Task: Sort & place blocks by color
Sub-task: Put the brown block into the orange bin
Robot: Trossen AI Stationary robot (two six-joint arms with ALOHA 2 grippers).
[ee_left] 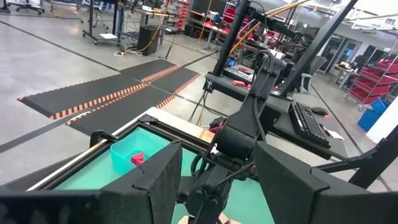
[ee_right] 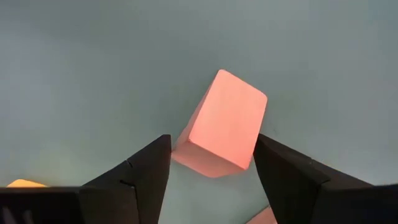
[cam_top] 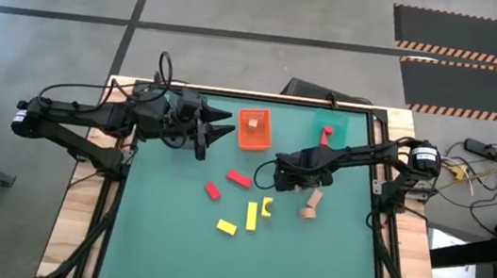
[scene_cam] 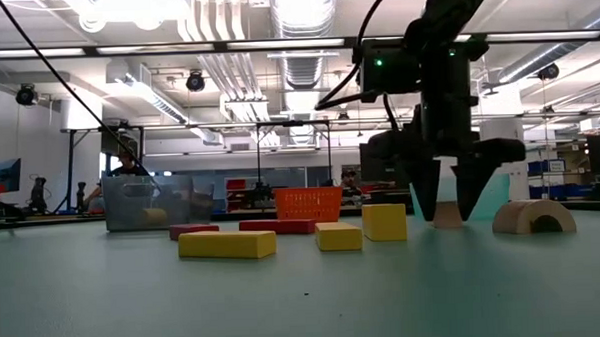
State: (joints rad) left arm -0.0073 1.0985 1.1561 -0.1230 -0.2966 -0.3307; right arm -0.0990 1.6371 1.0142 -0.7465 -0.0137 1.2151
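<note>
My right gripper (scene_cam: 446, 205) (ee_right: 211, 171) is open and points down, just above the table. Its fingers stand on either side of a pale pinkish-tan block (ee_right: 224, 121) (scene_cam: 447, 216) that lies on the mat, and they are apart from it. A tan arch block (scene_cam: 534, 216) (cam_top: 307, 213) rests beside it. Red blocks (cam_top: 238, 179) (cam_top: 213, 191) and yellow blocks (cam_top: 226, 226) (cam_top: 251, 216) (cam_top: 267, 206) lie on the mat toward the middle. My left gripper (cam_top: 224, 125) hovers open beside the orange tray (cam_top: 253, 128), which holds one tan block (cam_top: 254, 121).
The teal tray (cam_top: 331, 123) (ee_left: 124, 152) sits near the far edge with a red block (ee_left: 137, 158) inside. In the low view a grey box-like tray (scene_cam: 146, 202) shows at the far left. The near third of the green mat (cam_top: 242, 271) is free room.
</note>
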